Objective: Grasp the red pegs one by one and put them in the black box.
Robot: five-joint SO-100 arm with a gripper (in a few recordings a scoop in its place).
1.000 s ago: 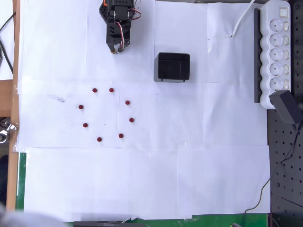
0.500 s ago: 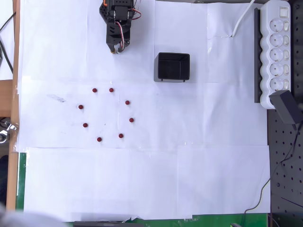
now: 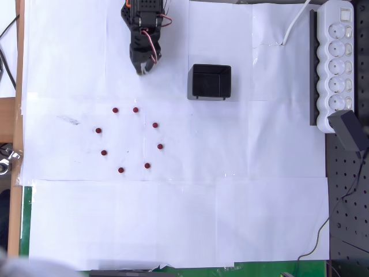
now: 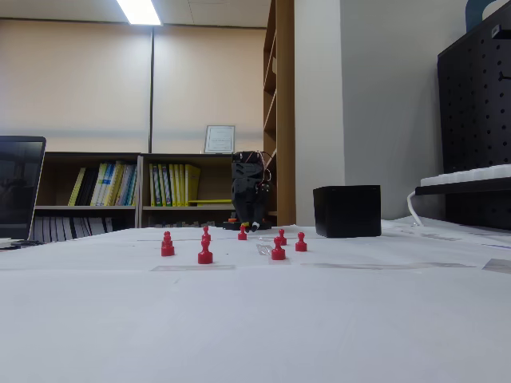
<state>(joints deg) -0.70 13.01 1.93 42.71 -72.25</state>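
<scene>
Several small red pegs stand in a rough ring on the white paper, left of centre in the overhead view. The fixed view shows them as little red pawns in front of the arm. The black box sits open-topped up and to the right of the ring, and it stands right of the arm in the fixed view. My gripper hangs from the black arm at the top, above the ring and left of the box. Its jaws look shut with nothing in them. It shows low over the table behind the pegs.
A white power strip with a black adapter lies along the right edge, beside a black perforated board. A white cable runs in at the top right. The wooden table edge is at the left. A laptop stands far left.
The gripper has reached a little down the picture, towards the ring of pegs. The pegs and the box have not moved.
</scene>
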